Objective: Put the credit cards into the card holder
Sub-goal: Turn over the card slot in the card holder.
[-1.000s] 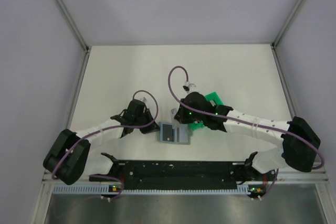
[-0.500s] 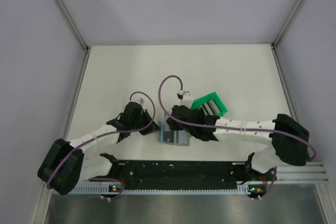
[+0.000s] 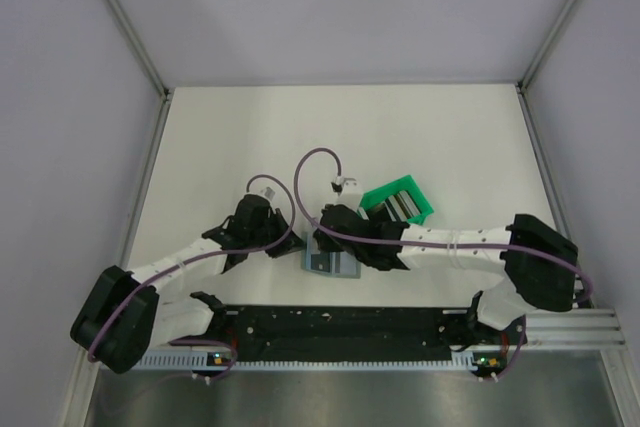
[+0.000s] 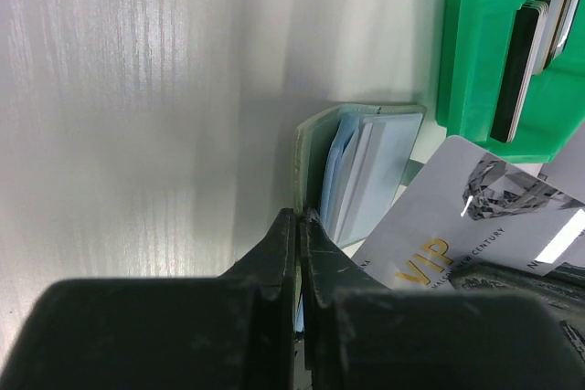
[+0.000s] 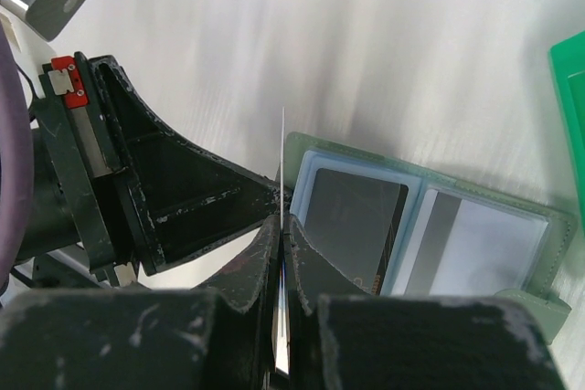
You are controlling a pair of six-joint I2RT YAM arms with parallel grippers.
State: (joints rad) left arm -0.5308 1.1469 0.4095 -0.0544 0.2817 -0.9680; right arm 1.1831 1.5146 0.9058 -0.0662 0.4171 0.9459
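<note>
Card holder (image 5: 539, 312) open; left gripper (image 4: 299, 218) pinches its edge, right gripper (image 5: 281, 221) clamps credit card (image 4: 466, 226).

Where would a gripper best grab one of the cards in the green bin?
By its top edge, coming down from above. The cards stand on edge, packed face to face in the green bin, so the top view shows only their thin edges, and the bin's walls guard the sides. A finger probably has to slide down each flat face.

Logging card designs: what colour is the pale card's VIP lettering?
Gold; the card shows best in the left wrist view.
</note>
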